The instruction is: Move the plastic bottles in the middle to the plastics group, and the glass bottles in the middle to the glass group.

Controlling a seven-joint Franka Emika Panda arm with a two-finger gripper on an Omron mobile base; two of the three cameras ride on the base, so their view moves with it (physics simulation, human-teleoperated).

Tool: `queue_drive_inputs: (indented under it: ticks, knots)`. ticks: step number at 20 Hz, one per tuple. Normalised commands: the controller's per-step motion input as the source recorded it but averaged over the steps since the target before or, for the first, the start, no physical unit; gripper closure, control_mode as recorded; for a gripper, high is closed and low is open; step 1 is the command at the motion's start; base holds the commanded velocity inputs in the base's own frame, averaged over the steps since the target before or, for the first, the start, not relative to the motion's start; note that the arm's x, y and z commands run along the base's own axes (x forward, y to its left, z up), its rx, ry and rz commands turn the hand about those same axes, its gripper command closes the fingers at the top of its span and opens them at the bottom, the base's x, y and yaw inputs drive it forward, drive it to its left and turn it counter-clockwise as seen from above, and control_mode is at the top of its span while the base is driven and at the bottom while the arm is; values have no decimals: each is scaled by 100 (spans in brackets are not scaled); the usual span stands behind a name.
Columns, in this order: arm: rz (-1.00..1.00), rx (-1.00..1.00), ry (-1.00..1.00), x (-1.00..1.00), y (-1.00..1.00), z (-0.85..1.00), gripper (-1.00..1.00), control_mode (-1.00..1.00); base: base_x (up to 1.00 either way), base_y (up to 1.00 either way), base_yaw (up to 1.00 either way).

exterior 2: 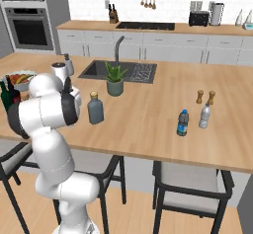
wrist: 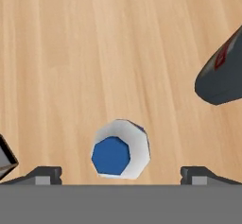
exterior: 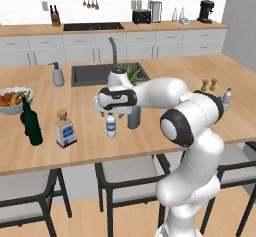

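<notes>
Taking the small white plastic bottle (exterior: 111, 125) as my mark: left of it stand the green wine bottle (exterior: 31, 122) and the square clear bottle (exterior: 65, 129). My pincer (wrist: 121, 175) hangs wide open above its cap, holding nothing. The grey-blue bottle (exterior: 133, 117) stands just right.

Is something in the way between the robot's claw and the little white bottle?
No, nothing visible. In the hand view the gripper hangs right above the white bottle, fingers wide on either side, with nothing between them and it. The grey bottle stands close beside, not between.
</notes>
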Motion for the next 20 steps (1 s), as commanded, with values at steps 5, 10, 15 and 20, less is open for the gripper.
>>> queue_drive_inputs:
  ticks: [5, 10, 15, 20]
  knots:
    - [0, 0, 0, 17, 0, -8, -100, -100, 0, 0, 0]
    - [0, 0, 0, 8, 0, -3, -100, -100, 0, 0, 0]
    - [0, -1, 0, 6, 2, -5, -100, -100, 0, 0, 0]
    - [0, -1, 0, 1, 3, -7, -100, -100, 0, 0, 0]
